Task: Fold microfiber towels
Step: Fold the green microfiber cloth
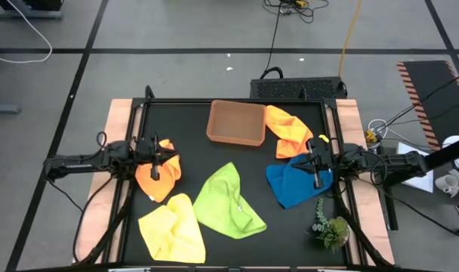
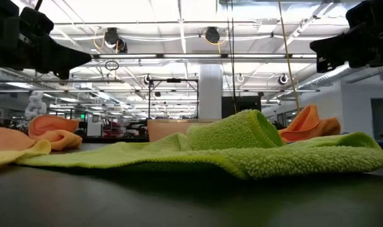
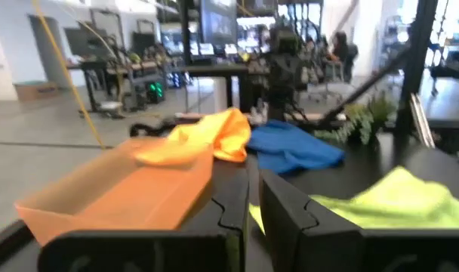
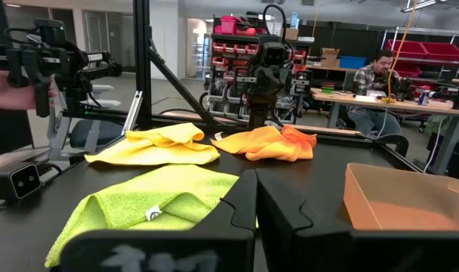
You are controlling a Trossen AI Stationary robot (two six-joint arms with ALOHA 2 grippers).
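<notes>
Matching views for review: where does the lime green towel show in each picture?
High view: lime green towel, centre front, beside the yellow towel.
Low view: fills the middle.
Left wrist view: lower right.
Right wrist view: lower left.
Shared landmark: the brown tray.

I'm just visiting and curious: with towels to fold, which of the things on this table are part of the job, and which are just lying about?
Part of the job:
orange towel by the left arm
orange towel beside the tray
yellow towel
lime green towel
blue towel

Just lying about:
brown tray
plant sprig
</notes>
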